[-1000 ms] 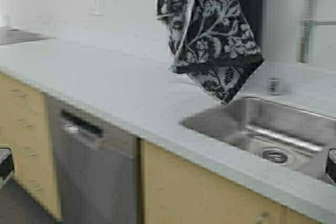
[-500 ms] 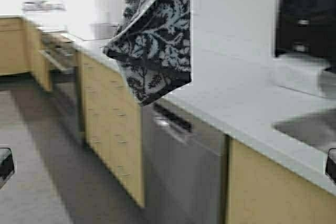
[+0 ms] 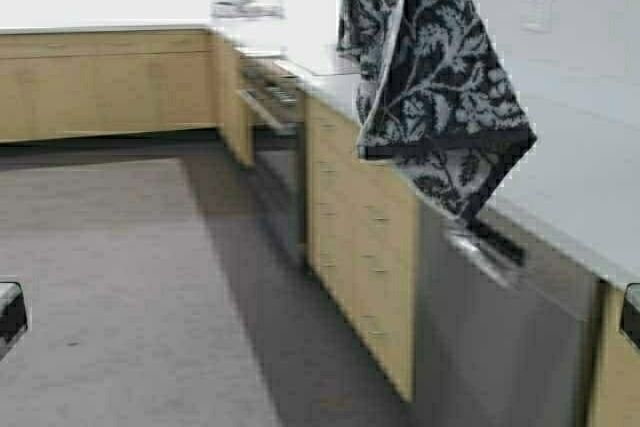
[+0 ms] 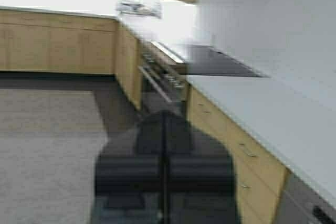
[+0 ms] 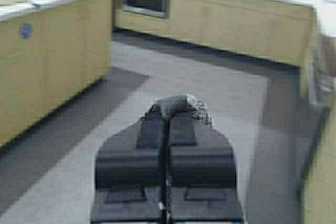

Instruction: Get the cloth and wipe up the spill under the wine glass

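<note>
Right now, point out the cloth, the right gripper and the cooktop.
cloth (image 3: 430, 77), high view, middle of the hanging patterned fabric.
right gripper (image 5: 165, 121), right wrist view, between fingertips.
cooktop (image 4: 212, 64), left wrist view, dark glass surface.

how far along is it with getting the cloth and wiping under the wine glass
Done: the cloth is fetched; it hangs in the air in the high view, and the right gripper is shut on a bunched bit of it. In hand: carrying it past the cabinets and countertop; the left gripper is shut and empty. Left: no wine glass or spill is in view, so finding it and wiping remain.
</note>
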Available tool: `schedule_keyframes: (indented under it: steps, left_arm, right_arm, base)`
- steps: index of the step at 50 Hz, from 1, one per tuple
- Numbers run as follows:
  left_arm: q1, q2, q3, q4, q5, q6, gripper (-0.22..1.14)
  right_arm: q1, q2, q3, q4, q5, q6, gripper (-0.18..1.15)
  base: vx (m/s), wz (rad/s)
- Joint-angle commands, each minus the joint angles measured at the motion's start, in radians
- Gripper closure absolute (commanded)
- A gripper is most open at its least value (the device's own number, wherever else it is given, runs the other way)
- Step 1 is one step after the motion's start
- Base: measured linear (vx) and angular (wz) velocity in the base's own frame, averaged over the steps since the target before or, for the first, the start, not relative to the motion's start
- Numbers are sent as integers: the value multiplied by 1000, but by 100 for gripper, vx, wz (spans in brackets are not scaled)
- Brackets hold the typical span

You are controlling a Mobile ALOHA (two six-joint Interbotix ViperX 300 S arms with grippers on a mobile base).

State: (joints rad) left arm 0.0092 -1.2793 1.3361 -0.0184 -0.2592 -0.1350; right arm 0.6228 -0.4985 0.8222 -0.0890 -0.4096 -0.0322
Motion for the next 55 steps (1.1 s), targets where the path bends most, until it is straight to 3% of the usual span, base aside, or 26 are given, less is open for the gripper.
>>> schedule_keyframes:
  steps: [1,33,55]
  left_arm:
    - [2,17,-17,2,-8,0,89]
    - [0,41,-15,0,-8,-6,89]
    - [0,40,-15,0,-6,-3,89]
  right_arm:
    - [-3,-17,-18,3,-18,0,91]
    - [-63,-15,-3,2,-31,0,91]
    - [-64,-15,6,9,-34,2,91]
  base:
    - [1,45]
    - [3,43]
    - [7,65]
